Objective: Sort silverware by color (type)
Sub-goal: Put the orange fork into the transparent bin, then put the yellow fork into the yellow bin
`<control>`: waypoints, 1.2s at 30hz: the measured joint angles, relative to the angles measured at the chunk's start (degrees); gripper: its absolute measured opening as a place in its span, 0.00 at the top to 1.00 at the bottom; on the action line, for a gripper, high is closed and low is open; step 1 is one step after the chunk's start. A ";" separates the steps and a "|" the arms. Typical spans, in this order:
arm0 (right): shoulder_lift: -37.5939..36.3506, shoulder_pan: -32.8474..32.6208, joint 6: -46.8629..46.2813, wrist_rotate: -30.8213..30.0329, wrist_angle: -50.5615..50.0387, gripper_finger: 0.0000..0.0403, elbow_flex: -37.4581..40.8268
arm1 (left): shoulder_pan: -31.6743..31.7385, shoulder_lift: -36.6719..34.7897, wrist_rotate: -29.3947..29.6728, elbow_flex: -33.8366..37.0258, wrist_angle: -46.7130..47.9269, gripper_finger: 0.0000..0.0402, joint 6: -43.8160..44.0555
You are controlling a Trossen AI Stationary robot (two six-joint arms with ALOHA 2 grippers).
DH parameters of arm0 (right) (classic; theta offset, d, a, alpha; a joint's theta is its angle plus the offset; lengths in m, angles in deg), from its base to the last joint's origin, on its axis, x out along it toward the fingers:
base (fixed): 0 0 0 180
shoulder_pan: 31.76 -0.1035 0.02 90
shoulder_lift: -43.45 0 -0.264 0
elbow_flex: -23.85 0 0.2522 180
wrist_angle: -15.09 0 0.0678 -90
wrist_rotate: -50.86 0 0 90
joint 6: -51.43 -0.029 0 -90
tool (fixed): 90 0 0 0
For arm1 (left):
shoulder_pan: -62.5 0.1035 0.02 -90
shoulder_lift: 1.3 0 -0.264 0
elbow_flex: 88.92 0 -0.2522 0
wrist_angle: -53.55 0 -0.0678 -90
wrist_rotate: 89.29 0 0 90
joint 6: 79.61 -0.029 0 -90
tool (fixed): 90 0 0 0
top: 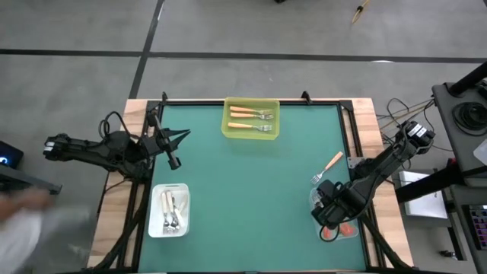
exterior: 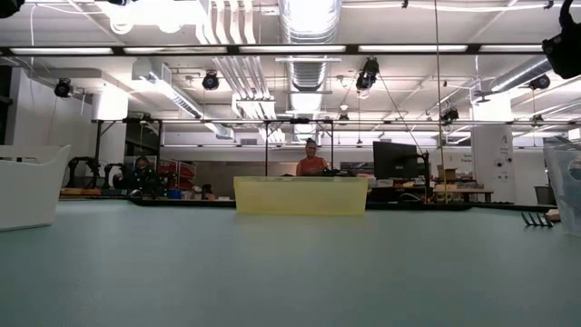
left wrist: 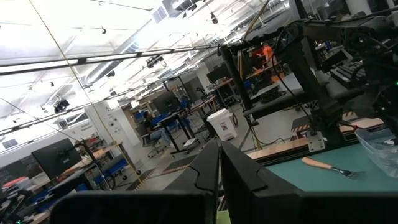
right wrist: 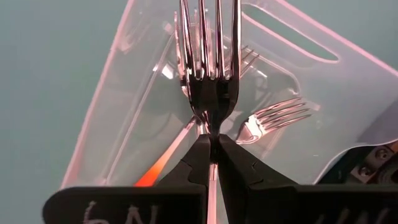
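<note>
Metal fork (right wrist: 210, 68) clamped by right pincer (right wrist: 211, 149).

two dark jointed arms (top: 106, 149), black cables, black fingers (right wrist: 193, 162)

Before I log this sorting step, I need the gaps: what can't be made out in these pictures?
- Held fork: handle colour hidden by the right fingers, right wrist view.
- Clear bin: fork count hidden under the right arm, high view.
- White bin: forks overlap, too small to count, high view.
</note>
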 joint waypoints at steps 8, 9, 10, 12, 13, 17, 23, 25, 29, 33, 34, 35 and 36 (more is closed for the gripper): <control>0.10 0.00 -0.02 0.00 0.94 0.98 0.02 | 0.00 0.24 0.01 0.00 -0.04 1.00 -0.02; 0.25 0.00 0.00 0.00 0.92 0.98 0.02 | -0.02 0.26 0.00 0.00 -0.07 1.00 0.00; 0.40 0.00 0.03 0.00 0.94 0.98 0.02 | 0.00 0.28 0.00 0.00 -0.05 1.00 -0.02; 0.93 0.00 0.01 0.00 0.94 0.98 0.04 | -0.02 0.28 0.00 0.01 -0.07 1.00 0.00; 1.23 0.00 0.01 0.00 0.98 0.98 0.04 | -0.01 0.28 0.01 0.00 -0.07 1.00 -0.02; 2.36 0.00 0.00 0.02 1.27 0.98 0.07 | -0.02 0.28 0.00 0.01 -0.07 1.00 0.00; 2.61 0.00 -0.71 0.04 2.61 0.96 0.07 | -0.02 0.33 0.01 0.00 -0.07 1.00 -0.01; 2.61 0.00 -2.28 0.04 2.36 0.94 0.07 | -0.01 0.37 0.01 0.01 -0.07 1.00 -0.02; 2.59 -0.02 -4.57 0.50 2.46 0.88 0.07 | -0.02 0.37 0.01 0.01 -0.08 1.00 -0.02; 2.58 -0.01 -4.65 0.49 2.45 0.84 0.07 | -0.01 0.37 0.00 0.00 -0.07 1.00 -0.02; 2.57 -0.01 -4.64 0.49 2.44 0.83 0.07 | 0.00 0.37 0.01 0.00 -0.07 1.00 -0.02; 2.57 -0.02 -4.63 0.50 2.44 0.83 0.07 | -0.01 0.37 0.00 0.00 -0.07 1.00 -0.01; 2.57 0.00 -4.63 0.48 2.44 0.83 0.07 | -0.02 0.37 0.00 0.00 -0.07 1.00 -0.01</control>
